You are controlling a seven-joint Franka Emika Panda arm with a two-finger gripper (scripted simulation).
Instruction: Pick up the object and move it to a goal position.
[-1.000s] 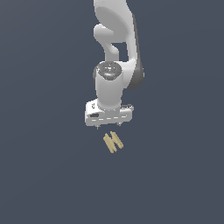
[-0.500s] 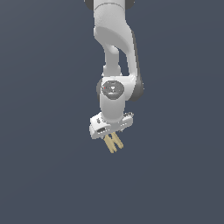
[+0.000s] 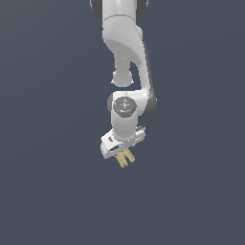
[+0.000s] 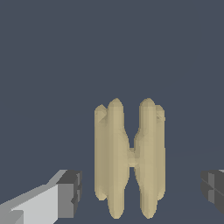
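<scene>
The object [image 4: 130,159] is a small tan piece of parallel bars pinched together at the middle, lying on the dark grey floor. In the wrist view it lies between my two dark fingertips [image 4: 71,192], with a gap on each side. The exterior view shows the white gripper [image 3: 122,152] lowered right over the object [image 3: 126,158], whose lower end sticks out below the hand. The gripper is open and touches nothing that I can see.
A flat dark grey floor [image 3: 48,191] fills both views. The white arm [image 3: 125,57] rises straight up from the hand to the top of the exterior view.
The arm has come down toward the object and the hand has tilted. The object, fully visible below the fingers a second ago, is now partly covered by the hand.
</scene>
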